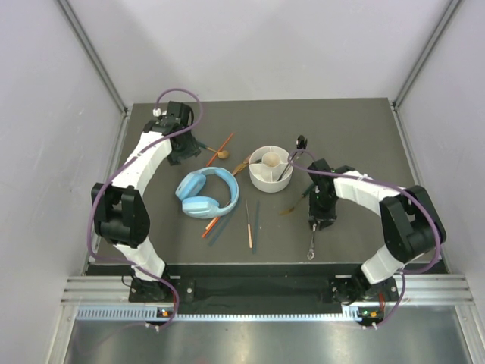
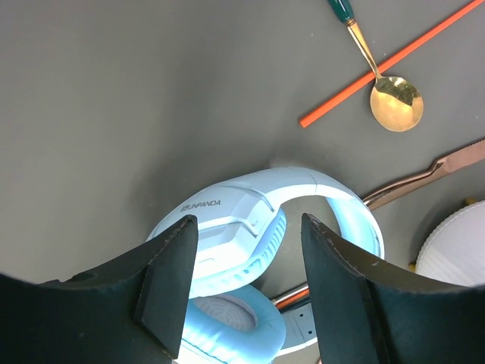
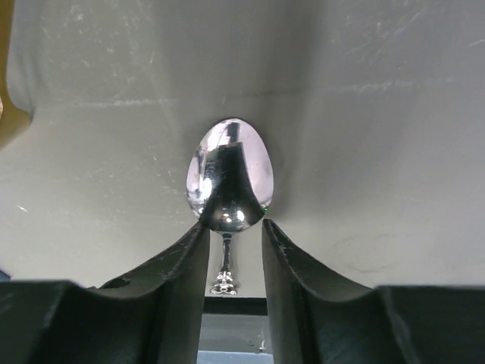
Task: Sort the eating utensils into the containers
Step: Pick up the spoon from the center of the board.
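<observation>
My right gripper [image 3: 235, 226] is closing on a silver spoon [image 3: 229, 174] at its neck, with the bowl sticking out past the fingertips. In the top view this gripper [image 1: 319, 222] is right of the middle and the spoon [image 1: 311, 247] points toward the near edge. The white divided holder [image 1: 270, 168] has a black spoon [image 1: 292, 161] in it. My left gripper [image 2: 246, 227] is open and empty above the headphones, at the back left in the top view [image 1: 184, 152]. A gold spoon [image 2: 395, 102] lies across an orange chopstick [image 2: 386, 64]. An orange chopstick [image 1: 248, 225] and a teal chopstick [image 1: 256, 224] lie near the front.
Light blue headphones [image 1: 208, 193] lie left of the holder, over an orange chopstick and a teal one [image 1: 214, 224]. A bronze utensil [image 2: 424, 178] lies between headphones and holder. Another bronze utensil [image 1: 294, 205] lies by my right gripper. White walls enclose the table.
</observation>
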